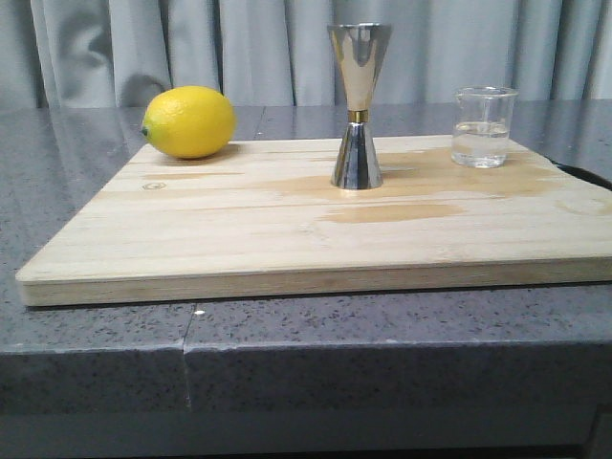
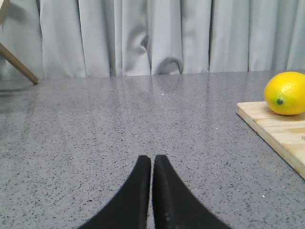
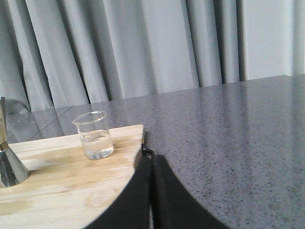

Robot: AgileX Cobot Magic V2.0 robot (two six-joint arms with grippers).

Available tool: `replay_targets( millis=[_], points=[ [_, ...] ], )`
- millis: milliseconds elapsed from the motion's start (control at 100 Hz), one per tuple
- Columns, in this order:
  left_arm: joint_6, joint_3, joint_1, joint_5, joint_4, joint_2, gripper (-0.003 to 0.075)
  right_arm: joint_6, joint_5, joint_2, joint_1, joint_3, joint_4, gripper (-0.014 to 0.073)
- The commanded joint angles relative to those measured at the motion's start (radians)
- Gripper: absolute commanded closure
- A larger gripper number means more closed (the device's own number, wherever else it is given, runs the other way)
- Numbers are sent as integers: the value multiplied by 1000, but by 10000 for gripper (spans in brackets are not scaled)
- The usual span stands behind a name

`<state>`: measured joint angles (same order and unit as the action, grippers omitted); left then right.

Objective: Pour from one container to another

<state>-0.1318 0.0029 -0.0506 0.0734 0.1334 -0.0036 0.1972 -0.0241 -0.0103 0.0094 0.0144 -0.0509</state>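
Note:
A small clear glass beaker (image 1: 484, 126) holding a little clear liquid stands upright at the back right of the wooden board (image 1: 239, 239); the right wrist view also shows the beaker (image 3: 94, 135). The tall steel jigger (image 1: 358, 105) with a gold waist band stands upright mid-board; only part of the jigger enters the right wrist view. My right gripper (image 3: 152, 160) is shut and empty, hovering by the board's right edge, well short of the beaker. My left gripper (image 2: 152, 160) is shut and empty over bare counter, left of the board. Neither gripper shows clearly in the front view.
A yellow lemon (image 1: 189, 121) rests on the board's back left corner, and the left wrist view shows the lemon (image 2: 285, 93) too. The board lies on a grey speckled counter (image 1: 287, 335) backed by grey curtains (image 1: 191, 48). A wooden leg (image 2: 19, 64) stands far left.

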Motion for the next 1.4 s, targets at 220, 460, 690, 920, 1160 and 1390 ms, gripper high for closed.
replay_targets(
  millis=[220,460,690,920,1160,1390],
  points=[
    [-11,36,-11,-79,-3,-25,739,-5,-75,-17,0,25,-1,669],
    [-11,36,-11,-79,-3,-25,739,-5,-75,-17,0,25,-1,669],
    [-11,36,-11,-79,-3,-25,739,-5,-75,-17,0,25,-1,669],
    [-11,36,-11,-79,-3,-25,739,-5,-97,-17,0,25,-1,669],
    [-11,36,-11,-79,-3,-25,739,-5,-149,-17,0,25,-1,669],
    [-11,36,-11,-79,-3,-25,739,-5,-151,-17,0,25,-1,669]
  ],
)
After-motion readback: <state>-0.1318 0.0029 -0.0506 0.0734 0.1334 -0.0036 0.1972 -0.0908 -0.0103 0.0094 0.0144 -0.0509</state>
